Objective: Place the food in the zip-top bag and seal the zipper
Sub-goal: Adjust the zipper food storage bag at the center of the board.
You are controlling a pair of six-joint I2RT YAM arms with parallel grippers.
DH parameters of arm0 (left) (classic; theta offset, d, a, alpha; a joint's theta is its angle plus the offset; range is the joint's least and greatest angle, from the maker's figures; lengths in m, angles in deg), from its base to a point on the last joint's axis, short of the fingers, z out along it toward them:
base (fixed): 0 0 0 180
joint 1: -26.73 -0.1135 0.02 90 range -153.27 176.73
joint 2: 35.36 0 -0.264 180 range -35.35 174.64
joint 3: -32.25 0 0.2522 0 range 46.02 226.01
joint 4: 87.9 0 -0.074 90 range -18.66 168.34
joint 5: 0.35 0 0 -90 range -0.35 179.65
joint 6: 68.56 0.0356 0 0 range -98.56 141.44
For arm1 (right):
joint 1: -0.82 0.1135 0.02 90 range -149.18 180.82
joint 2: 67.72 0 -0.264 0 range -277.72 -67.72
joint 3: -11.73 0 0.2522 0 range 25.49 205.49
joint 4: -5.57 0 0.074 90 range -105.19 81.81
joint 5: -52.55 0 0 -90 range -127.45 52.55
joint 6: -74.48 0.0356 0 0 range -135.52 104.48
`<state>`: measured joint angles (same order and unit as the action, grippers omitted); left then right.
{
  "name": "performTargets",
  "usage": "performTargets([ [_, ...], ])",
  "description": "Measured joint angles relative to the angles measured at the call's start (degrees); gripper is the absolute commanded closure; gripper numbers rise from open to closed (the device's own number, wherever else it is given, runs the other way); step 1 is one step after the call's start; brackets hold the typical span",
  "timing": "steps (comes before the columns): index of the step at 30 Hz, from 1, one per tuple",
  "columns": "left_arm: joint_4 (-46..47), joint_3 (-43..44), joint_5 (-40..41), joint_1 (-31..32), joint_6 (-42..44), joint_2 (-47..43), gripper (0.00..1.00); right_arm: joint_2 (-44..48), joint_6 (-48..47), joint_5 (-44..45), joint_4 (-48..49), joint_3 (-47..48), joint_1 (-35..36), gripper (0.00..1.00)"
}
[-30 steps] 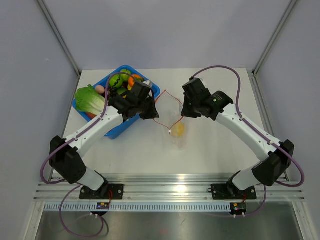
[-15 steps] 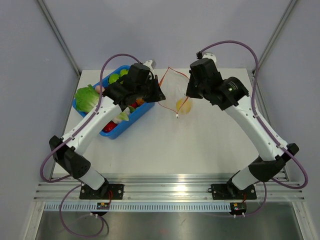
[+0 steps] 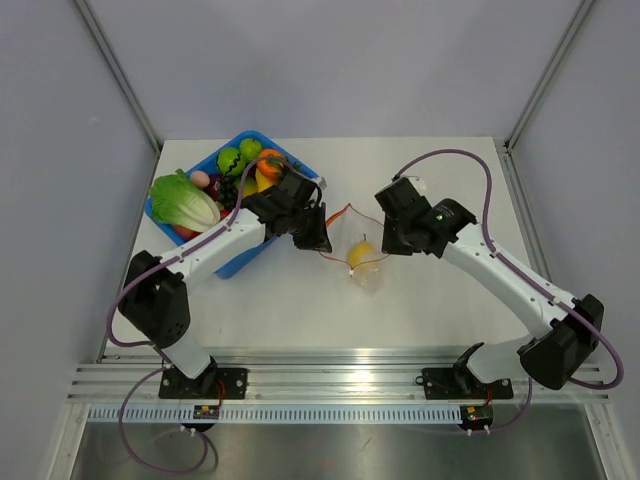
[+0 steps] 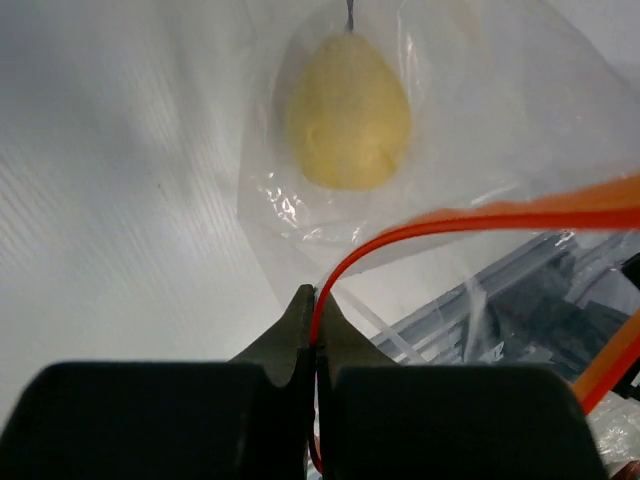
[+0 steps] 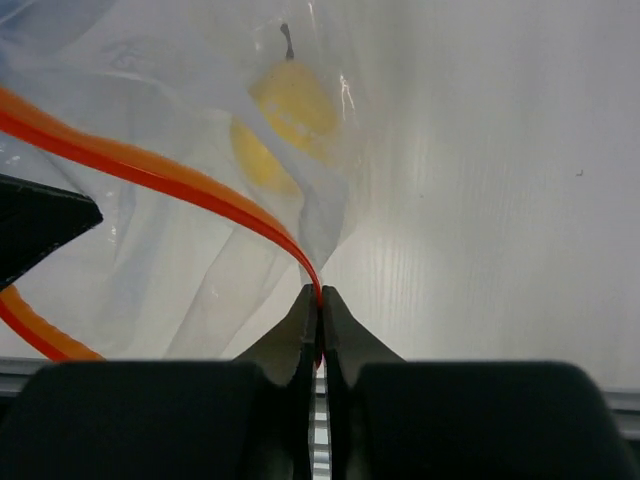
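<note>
White table top (image 3: 300, 310) is recorded, matte and faintly ribbed in the wrist views. It is enclosed by pale grey-lilac panels: back wall (image 3: 330, 60), left wall (image 3: 50, 200), right wall (image 3: 600, 150). A left strut (image 3: 115, 70) and a right strut (image 3: 547, 75), grey metal, are seen slanting up from the far corners. Slotted aluminium rails (image 3: 340, 385) are mounted along the near edge, and a brushed metal surface (image 3: 330, 450) is seen below them. Lighting is even and diffuse, and only soft shadows are cast.

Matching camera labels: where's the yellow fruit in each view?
Top external: yellow fruit at centre, inside the zip-top bag.
Left wrist: yellow fruit top centre, behind clear plastic.
Right wrist: yellow fruit upper left of centre.
Shared landmark: the zipper, a red-orange strip crossing the left wrist and right wrist views.
</note>
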<state>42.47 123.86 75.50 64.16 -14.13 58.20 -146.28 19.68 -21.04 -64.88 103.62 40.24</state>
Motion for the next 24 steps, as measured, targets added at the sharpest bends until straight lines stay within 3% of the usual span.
performTargets([
  [2, -1.05, -0.94, -0.22, 0.15, 0.04, 0.0, 1.0, 0.07, 0.79, -0.42, -0.17, -0.52, 0.0, 0.71],
  [4, -0.61, -0.85, -0.26, 0.22, 0.24, -0.81, 1.0, 0.17, 0.9, -0.39, -0.13, 0.7, 0.0, 0.62],
  [8, -0.35, 0.24, -0.26, 0.26, 0.85, -2.75, 1.0, 0.17, 0.61, 0.02, 0.17, 3.93, 0.0, 0.62],
  [11, -0.26, 0.46, -0.28, 0.26, 1.11, -3.65, 1.0, 0.15, 0.59, 0.07, 0.92, 5.33, 0.0, 0.68],
  [15, -0.42, 0.46, -0.31, 0.26, 1.27, -3.72, 1.0, 0.15, 0.7, 0.02, 1.55, 5.57, 0.0, 0.89],
  [16, -0.39, 0.46, -0.31, 0.26, 1.29, -3.72, 1.0, 0.15, 0.61, 0.0, 1.55, 5.57, 0.0, 0.99],
  [19, -0.44, 0.46, -0.35, 0.26, 1.4, -3.69, 1.0, 0.15, 0.81, -0.15, 1.6, 5.57, 0.0, 1.0],
  [20, -0.48, 0.52, -0.35, 0.26, 1.62, -3.69, 0.91, 0.15, 0.85, -0.44, 1.66, 5.57, 0.0, 1.0],
  [21, -0.59, 0.68, -0.37, 0.26, 2.21, -3.67, 0.64, 0.15, 0.87, -0.68, 1.88, 5.57, 0.0, 1.0],
  [22, -1.22, 1.22, -0.57, 0.26, 3.43, -3.54, 0.45, 0.15, 0.9, -0.94, 2.14, 5.57, 0.0, 1.0],
  [24, -2.97, 3.43, -0.96, 0.26, 5.25, -3.13, 0.31, 0.15, 1.09, -1.31, 2.91, 5.57, 0.0, 1.0],
])
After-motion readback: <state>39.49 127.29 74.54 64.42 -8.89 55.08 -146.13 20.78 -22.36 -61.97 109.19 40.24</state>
